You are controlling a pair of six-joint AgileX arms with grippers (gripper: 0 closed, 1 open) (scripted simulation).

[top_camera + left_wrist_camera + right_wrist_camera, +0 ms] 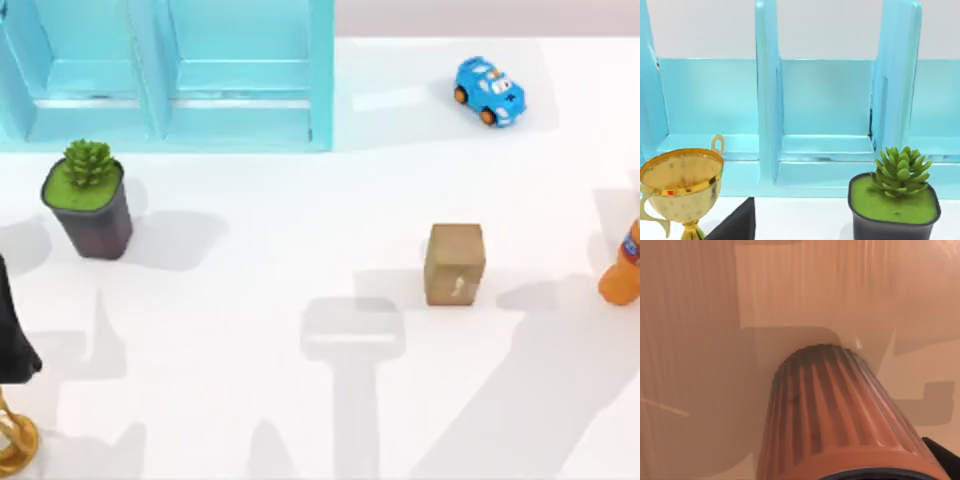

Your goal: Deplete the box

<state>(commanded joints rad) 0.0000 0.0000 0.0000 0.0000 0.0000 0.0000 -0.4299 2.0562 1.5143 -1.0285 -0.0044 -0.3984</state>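
The box is a small tan-brown cardboard cube with a pale mark on its near face. It stands upright on the white table, right of the middle, with nothing touching it. Broad arm shadows fall across the table's front, one of them reaching just left of the box. The left wrist view looks toward the shelf and the plant at the table's back left. Close in the right wrist view is a ribbed orange bottle.
A cyan shelf unit fills the back left. A dark pot with a green succulent stands before it. A blue toy car sits back right, an orange bottle at the right edge, a gold trophy and a black object at the left edge.
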